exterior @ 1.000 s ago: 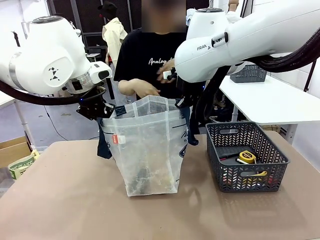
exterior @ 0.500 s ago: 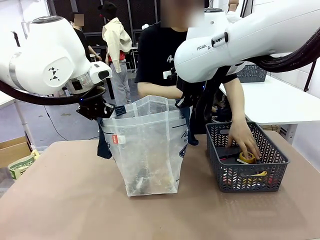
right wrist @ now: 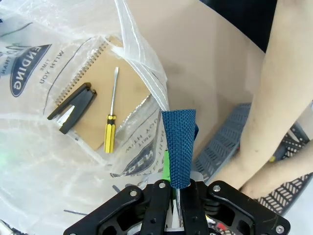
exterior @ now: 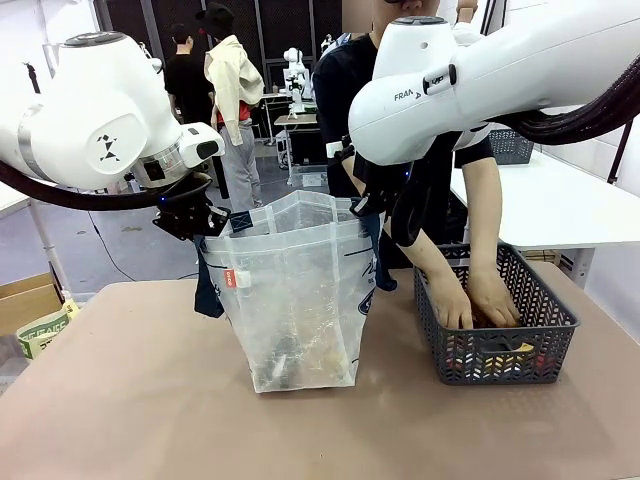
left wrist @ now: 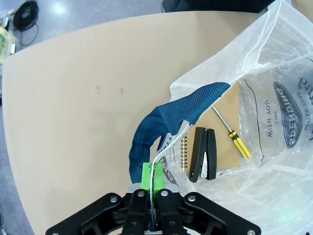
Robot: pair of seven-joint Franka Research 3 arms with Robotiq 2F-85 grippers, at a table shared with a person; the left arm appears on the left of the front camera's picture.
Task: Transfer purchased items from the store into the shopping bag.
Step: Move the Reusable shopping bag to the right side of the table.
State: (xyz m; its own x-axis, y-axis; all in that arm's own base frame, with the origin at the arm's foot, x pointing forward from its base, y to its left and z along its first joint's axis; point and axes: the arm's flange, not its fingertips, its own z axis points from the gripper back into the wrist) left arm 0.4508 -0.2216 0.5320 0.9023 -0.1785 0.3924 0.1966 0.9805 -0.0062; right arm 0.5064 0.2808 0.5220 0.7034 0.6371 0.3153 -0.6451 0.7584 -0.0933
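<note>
Left claw (left wrist: pixel 153 177) and right claw (right wrist: pixel 177 185) clamp opposite rims of upright shopping bag (exterior: pixel 295 300) (mouth facing up)

The desk (exterior: pixel 140 400) has a plain light-brown top, bare over most of its near side, and the left wrist camera shows one rounded corner. Two things stand directly on it. The shopping bag (exterior: pixel 295 300), translucent and whitish, stands upright at about the middle of the desk with its flat bottom on the surface. The dark grey mesh basket (exterior: pixel 450 350) stands at 3 o'clock from the bag, near it but apart, close to the desk's right edge
</note>
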